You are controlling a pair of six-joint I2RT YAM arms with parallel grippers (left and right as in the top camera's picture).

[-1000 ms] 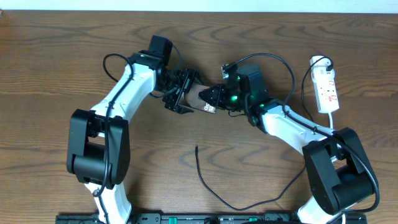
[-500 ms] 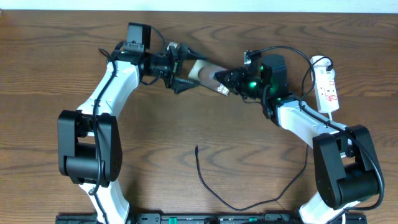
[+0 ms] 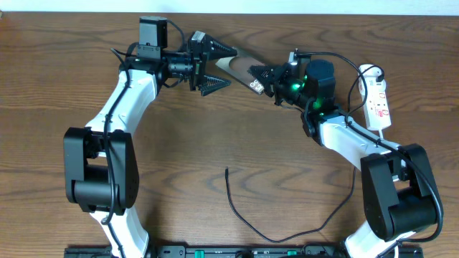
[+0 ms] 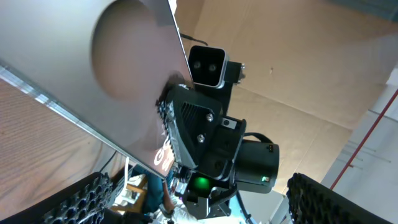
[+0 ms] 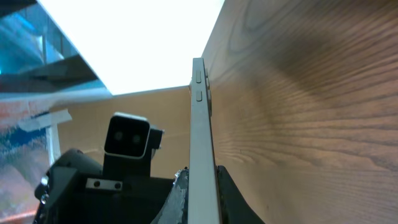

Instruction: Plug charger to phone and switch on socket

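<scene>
Jaws: right gripper [image 3: 258,77] clenched on the lower-right end of the phone [image 3: 242,67]. Left gripper [image 3: 229,66] is spread wide around the upper-left end; contact cannot be resolved. Phone's long axis runs upper-left to lower-right, upper middle of frame. Charger [image 3: 242,217] lies lower centre, well apart from both grippers. Judgement: the unladen left arm should fetch it.

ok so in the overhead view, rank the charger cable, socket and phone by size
1. charger, longest by far though thinnest
2. socket
3. phone, but unsure against the socket: the right gripper hides one end and holds it nearer the camera
</scene>
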